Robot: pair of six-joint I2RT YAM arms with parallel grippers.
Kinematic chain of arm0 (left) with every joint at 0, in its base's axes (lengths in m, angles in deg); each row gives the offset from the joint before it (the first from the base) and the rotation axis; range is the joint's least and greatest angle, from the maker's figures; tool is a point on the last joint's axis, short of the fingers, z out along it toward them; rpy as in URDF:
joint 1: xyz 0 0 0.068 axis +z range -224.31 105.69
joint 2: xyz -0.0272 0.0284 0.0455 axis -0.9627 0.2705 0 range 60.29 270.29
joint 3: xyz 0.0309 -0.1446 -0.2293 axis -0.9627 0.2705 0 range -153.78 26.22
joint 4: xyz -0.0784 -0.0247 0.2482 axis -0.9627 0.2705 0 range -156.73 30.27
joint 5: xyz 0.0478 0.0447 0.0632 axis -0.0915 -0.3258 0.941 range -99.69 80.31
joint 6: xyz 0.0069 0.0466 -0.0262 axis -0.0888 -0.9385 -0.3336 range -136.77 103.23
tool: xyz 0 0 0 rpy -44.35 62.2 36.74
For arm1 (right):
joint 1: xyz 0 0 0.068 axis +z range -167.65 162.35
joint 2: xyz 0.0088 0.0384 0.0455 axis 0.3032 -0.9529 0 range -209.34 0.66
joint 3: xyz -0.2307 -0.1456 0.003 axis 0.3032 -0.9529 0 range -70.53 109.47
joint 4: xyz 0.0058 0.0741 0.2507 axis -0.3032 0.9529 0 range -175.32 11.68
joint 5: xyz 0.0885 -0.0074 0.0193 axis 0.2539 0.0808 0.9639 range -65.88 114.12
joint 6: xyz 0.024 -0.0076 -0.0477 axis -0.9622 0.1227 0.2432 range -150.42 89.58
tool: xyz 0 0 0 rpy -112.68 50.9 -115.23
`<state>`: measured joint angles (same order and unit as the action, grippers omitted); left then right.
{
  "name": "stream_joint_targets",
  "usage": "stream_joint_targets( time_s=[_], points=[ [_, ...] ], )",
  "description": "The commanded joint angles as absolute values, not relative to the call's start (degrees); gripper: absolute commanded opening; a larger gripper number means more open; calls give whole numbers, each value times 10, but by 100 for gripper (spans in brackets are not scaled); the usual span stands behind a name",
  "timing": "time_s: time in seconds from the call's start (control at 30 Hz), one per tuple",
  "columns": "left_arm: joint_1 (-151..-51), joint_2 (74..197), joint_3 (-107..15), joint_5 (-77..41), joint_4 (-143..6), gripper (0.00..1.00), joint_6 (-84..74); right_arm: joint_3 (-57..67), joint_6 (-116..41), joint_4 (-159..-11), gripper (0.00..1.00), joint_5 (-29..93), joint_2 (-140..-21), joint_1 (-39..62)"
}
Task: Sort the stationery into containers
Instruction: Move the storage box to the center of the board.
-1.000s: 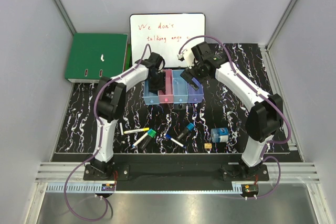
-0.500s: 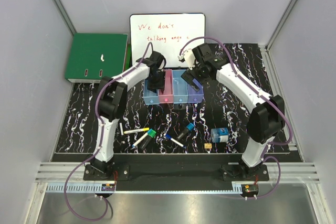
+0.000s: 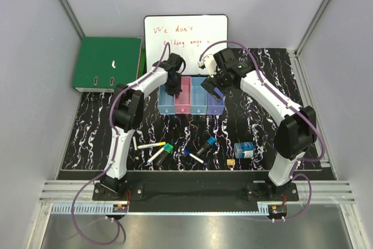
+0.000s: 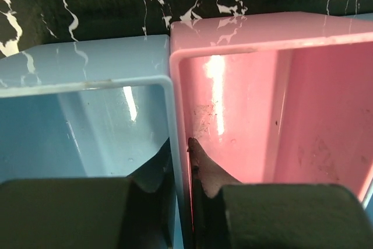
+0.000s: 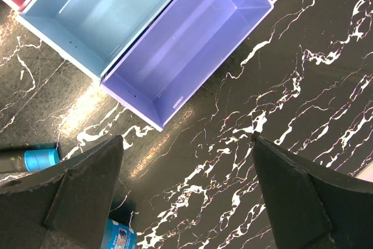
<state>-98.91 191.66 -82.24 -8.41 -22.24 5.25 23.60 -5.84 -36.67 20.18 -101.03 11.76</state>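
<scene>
The containers [image 3: 191, 108] are a joined row of bins: light blue, pink, light blue, purple. My left gripper [image 3: 173, 87] reaches down into the row. In the left wrist view it [image 4: 180, 144] is shut on the shared wall [image 4: 176, 100], with one finger in the light blue bin [image 4: 87, 121] and the other in the pink bin [image 4: 262, 115]. My right gripper [image 3: 211, 88] hangs open and empty over the mat beside the purple bin [image 5: 186, 45]. The stationery lies at the front: a yellow marker [image 3: 150, 144], a green-capped marker [image 3: 166, 149], a blue-capped marker [image 3: 207, 144] and a blue-white cylinder [image 3: 244, 150].
A whiteboard [image 3: 185, 34] leans behind the bins and a green binder [image 3: 106, 62] lies at the back left. A white pen with a blue tip [image 3: 193, 155] and a tiny yellow piece [image 3: 231, 162] lie near the mat's front edge. Grey walls close in both sides.
My left gripper's jaws have closed onto the wall between the light blue and pink bins. The right gripper has kept still and stayed open.
</scene>
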Motion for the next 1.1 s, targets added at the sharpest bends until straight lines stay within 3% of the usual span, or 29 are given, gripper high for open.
stream_joint_targets(
  time_s=[0.0,0.4,0.6,0.67,0.7,0.87,1.07],
  points=[
    [-978,1954,-844,-57,-240,14,46,237,-64,-385,100,199,-982,123],
    [-964,1975,-878,-52,-237,6,63,234,-66,-385,100,202,-982,123],
    [-960,1974,-877,-56,-235,7,71,236,-65,-385,100,201,-982,123],
    [-960,1970,-876,-63,-237,18,70,237,-67,-385,100,201,-982,123],
    [-960,1967,-875,-66,-237,30,70,235,-67,-385,100,200,-981,123],
    [-960,1940,-864,-80,-239,63,68,229,-64,-385,100,196,-975,123],
    [-959,1893,-836,-90,-250,71,62,209,-55,-384,100,187,-953,123]
  ],
)
